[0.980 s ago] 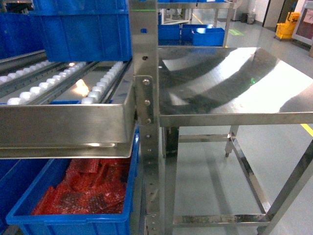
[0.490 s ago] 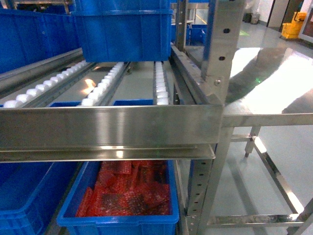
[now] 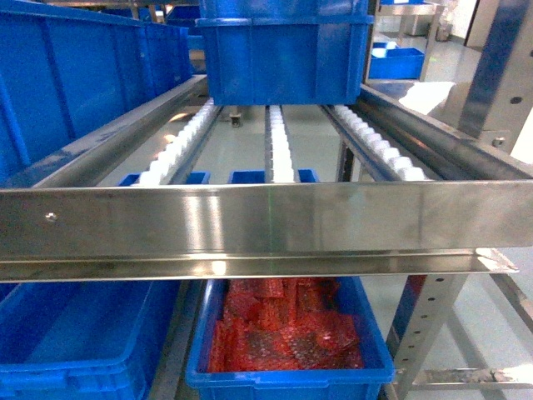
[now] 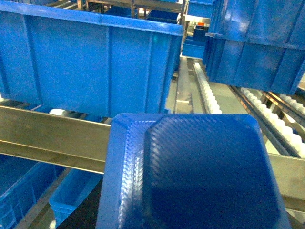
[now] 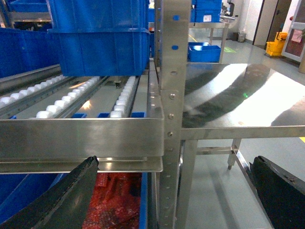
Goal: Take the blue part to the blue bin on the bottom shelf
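Left claw itself is hidden. Its wrist view is filled low down by the blue part (image 4: pixel 190 171), a flat piece with a darker textured panel, sitting right in front of the camera. That placement suggests the claw is carrying it, but the fingers do not show, so I cannot tell whether they are closed. Right claw (image 5: pixel 175 162) is spread wide with nothing between its dark fingers (image 5: pixel 71 200), and it faces the rack's right upright (image 5: pixel 172 95).

Beyond the part stands the roller tier with its front rail (image 3: pixel 250 221). A large bin (image 4: pixel 90 62) sits on it to the left, and another bin (image 3: pixel 283 50) sits far back in the middle. Under that rail, on the bottom shelf (image 3: pixel 175 350), two bins stand side by side. The left bin (image 3: pixel 75 350) looks empty, though its near part is cut off. The right bin (image 3: pixel 287 333) is full of red parts (image 3: pixel 283 329). A steel counter (image 5: pixel 238 100) lies to the right of the rack.

The step in hand looks like the carry, with the part held up at roller-tier height and no bin entered yet. The next move calls for bringing the part down below the front rail and in toward a bottom-shelf bin. Probably this is the empty left one, since the other holds red stock, though the frames do not settle which. The gap under the rail looks tight, so the part likely has to go in flat and low.
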